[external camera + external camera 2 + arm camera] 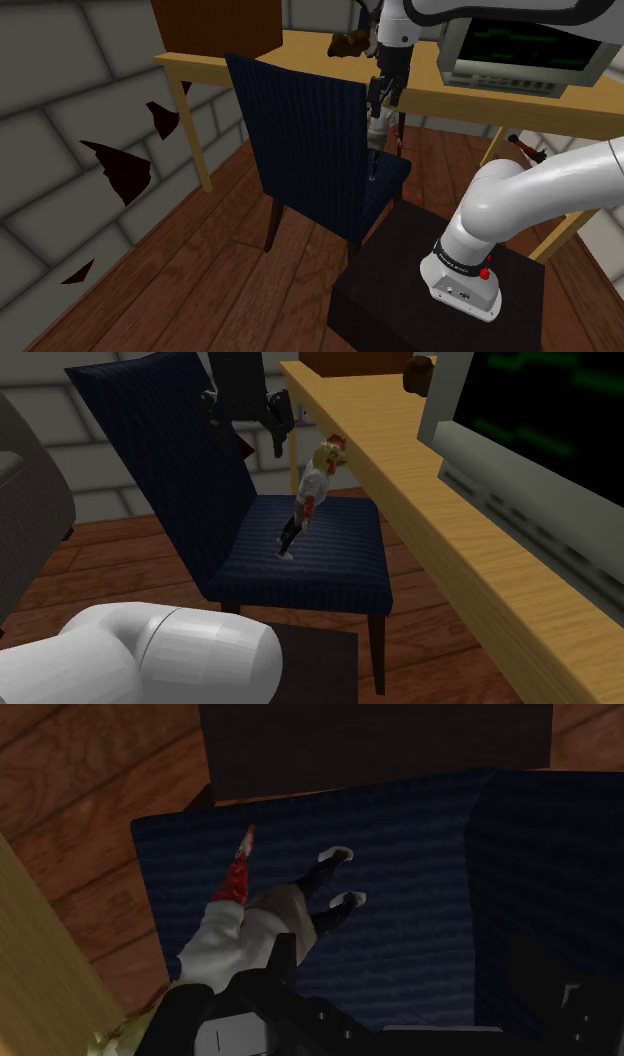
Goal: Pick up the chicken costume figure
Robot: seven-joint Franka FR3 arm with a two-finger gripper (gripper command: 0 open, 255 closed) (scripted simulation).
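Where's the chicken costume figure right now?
In the second exterior view, the chicken costume figure stands on the dark blue chair's seat, toward the side nearest the wooden desk, below the open gripper.

My station: grey stone-block wall (70,90), wooden plank floor (200,285), navy chair (300,130) at the front edge of the wooden desk (262,55), monitor (520,45) on top.

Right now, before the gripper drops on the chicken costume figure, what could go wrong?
1. In the wrist view a finger sits over the chicken costume figure, not beside it; descending may topple it.
2. The desk edge runs close by its head; the gripper could clip it.
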